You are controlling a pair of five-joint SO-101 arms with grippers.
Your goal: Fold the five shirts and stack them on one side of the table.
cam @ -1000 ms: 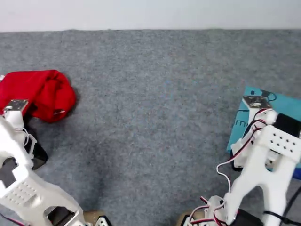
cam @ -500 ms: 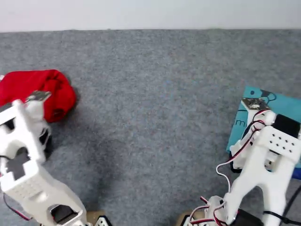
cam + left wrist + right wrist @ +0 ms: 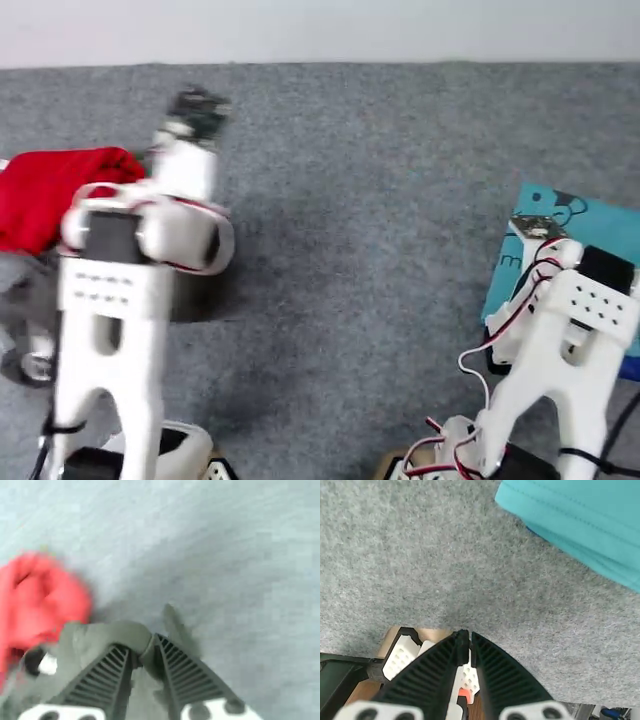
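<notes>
Shirts sit at both ends of the grey mat (image 3: 380,200). At the mat's right edge lies a folded teal shirt (image 3: 590,225), and the corner of a blue shirt (image 3: 628,368) shows from under it. The teal shirt carries a dark print, too small to read. At the mat's left edge a red shirt (image 3: 50,195) lies bunched up and unfolded.

The left gripper (image 3: 142,652) is raised above the mat's left part, just beside the red shirt. Its fingers are pinched together on a fold of grey-green cloth (image 3: 100,635), which hangs around the fingertips. The picture is blurred, so I cannot tell what the cloth is.

The right gripper (image 3: 465,637) hangs above the mat's near edge, beside the teal shirt and not touching it. Its fingertips meet with nothing between them. A strip of pale wood (image 3: 390,637) shows below the mat's near edge.

The middle of the mat, from near edge to far edge, is bare grey felt.
</notes>
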